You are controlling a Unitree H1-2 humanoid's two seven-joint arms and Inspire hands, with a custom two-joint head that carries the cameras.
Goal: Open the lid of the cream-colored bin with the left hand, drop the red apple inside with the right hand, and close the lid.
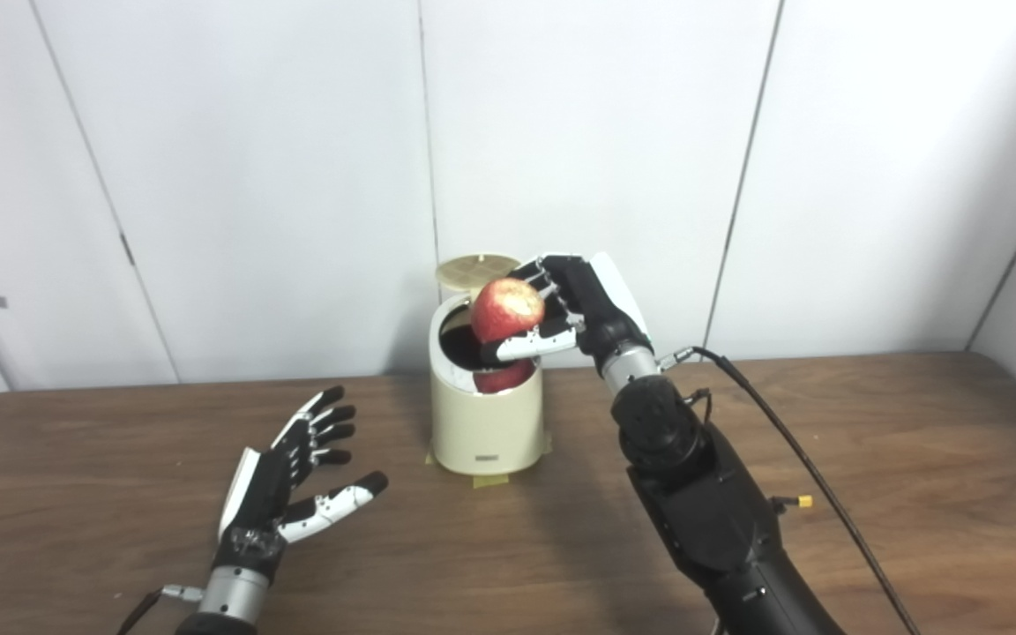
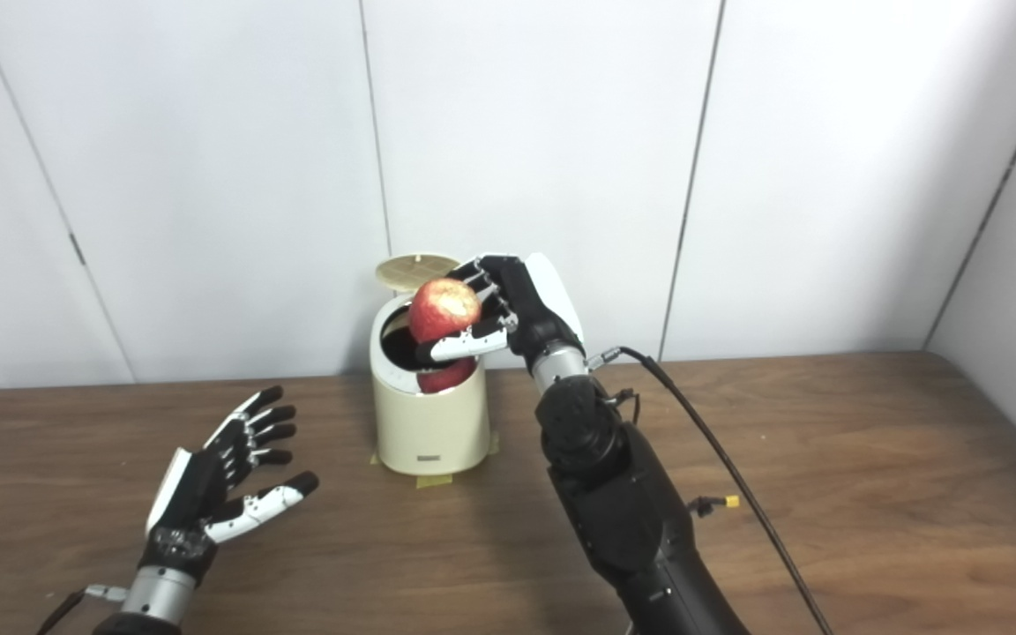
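So the red apple (image 1: 508, 309) is wrapped in the right hand (image 1: 571, 304), fingers over the top and back, thumb tucked underneath. It sits just above the dark mouth of the cream-colored bin (image 1: 483, 414), inside the hand's grip. There's something red showing low in the opening too, could be a reflection on the glossy inner rim, can't tell.

Handling guess: the apple's firm and round with smooth, waxy skin, so kinda slippery and moderately heavy for those fingers. Gripping around the widest part like this looks right. It'll bruise if dropped from high, so release low.

The lid (image 1: 478, 267) stands flipped up just behind the hand. The left hand (image 1: 296, 472) is well off to the side over the surface (image 1: 870, 459), fingers spread, holding nothing.

Labels: a small dark mark low on the bin's front, too tiny to read.
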